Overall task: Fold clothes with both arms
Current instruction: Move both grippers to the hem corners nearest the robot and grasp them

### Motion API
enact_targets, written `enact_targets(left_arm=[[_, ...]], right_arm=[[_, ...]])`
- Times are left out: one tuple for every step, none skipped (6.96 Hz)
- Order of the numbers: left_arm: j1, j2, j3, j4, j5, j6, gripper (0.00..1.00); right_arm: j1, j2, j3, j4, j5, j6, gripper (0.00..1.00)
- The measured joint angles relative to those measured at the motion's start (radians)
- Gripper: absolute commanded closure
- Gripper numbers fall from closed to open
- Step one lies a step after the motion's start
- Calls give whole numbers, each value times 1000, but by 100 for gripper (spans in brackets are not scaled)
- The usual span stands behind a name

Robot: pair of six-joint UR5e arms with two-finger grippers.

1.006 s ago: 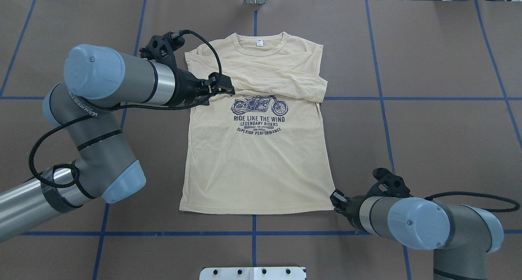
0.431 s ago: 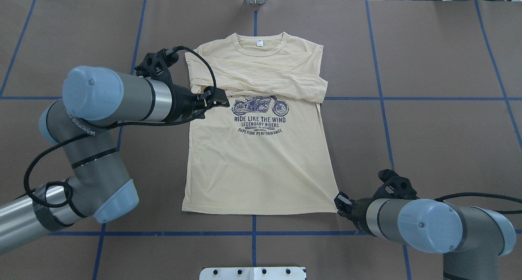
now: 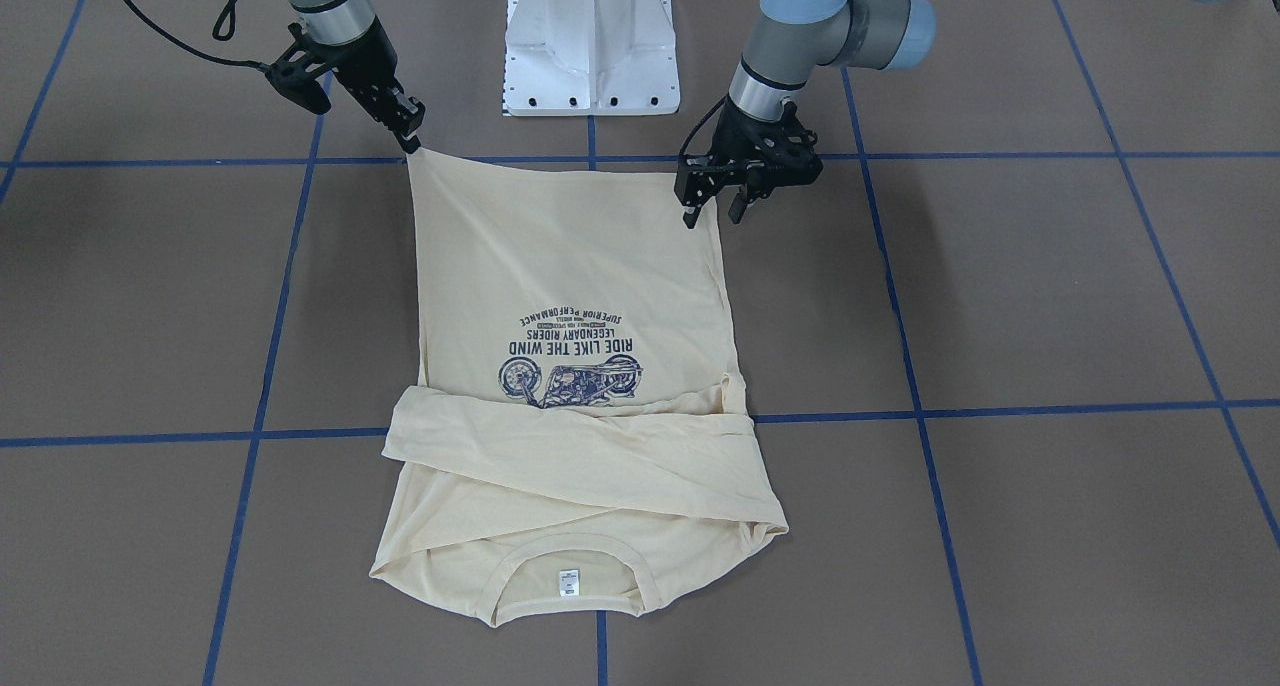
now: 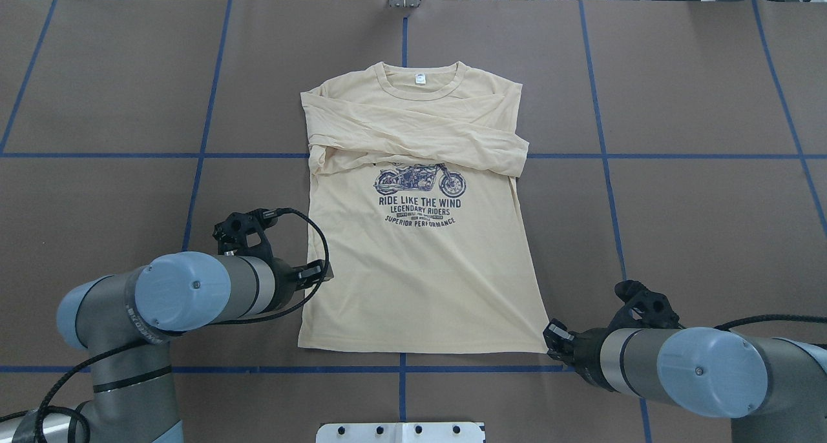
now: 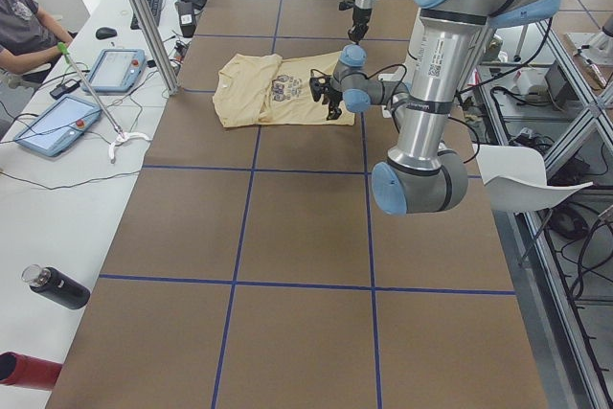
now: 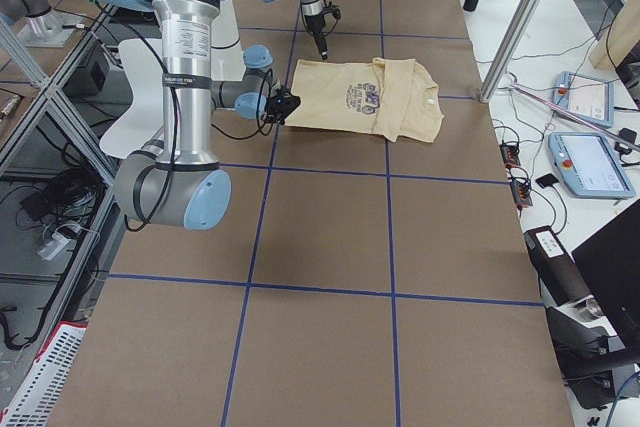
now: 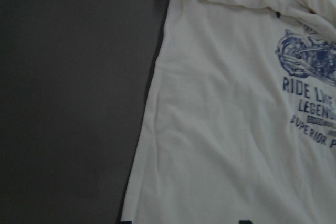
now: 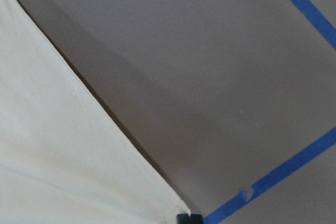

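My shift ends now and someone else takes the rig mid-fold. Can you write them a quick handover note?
Left gripper: jaws open, empty, above the left side edge of the T-shirt, near the hem.
Right gripper: looks shut on the hem's right corner.
T-shirt lies flat, print up, on the table.
Done: both sleeves folded across the chest.
To do, likely: grip the left hem corner, then fold the hem up toward the collar.

Shirt point(image 4: 420, 281): thin cream knit cloth, matt, softly creased. I read its print point(image 4: 420, 201) as flat navy ink.
Table point(image 4: 711, 236): smooth matt brown covering, paper-like, ruled with blue tape point(image 4: 711, 155).
Left arm point(image 4: 242, 287), right arm point(image 4: 630, 365): grey satin metal with brighter silver bands. Caps point(image 4: 182, 291) are smooth light-blue plastic.
Base point(image 3: 590, 36): white, smooth, painted look.
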Motion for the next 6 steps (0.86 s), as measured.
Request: enact_targets(left_arm=[[24,24,-11,5,1,-16,32],[43,34,-18,10,0,-45,34],[64,37,-23,16,-1,-80,36],[89,36,-27,22,-2,-119,36],[112,35,-33,27,-2,-146,42],[125,35,-34,28,-2,-157,47]], right_arm=[[-2,1,0,0,0,0,100],[-3,1,-1,0,0,1,100],[-4,2,-3,0,0,0,100],[-5,2,-3,0,-1,0,100],[-5,2,-3,0,-1,0,100],[-6,2,-3,0,-1,0,100]])
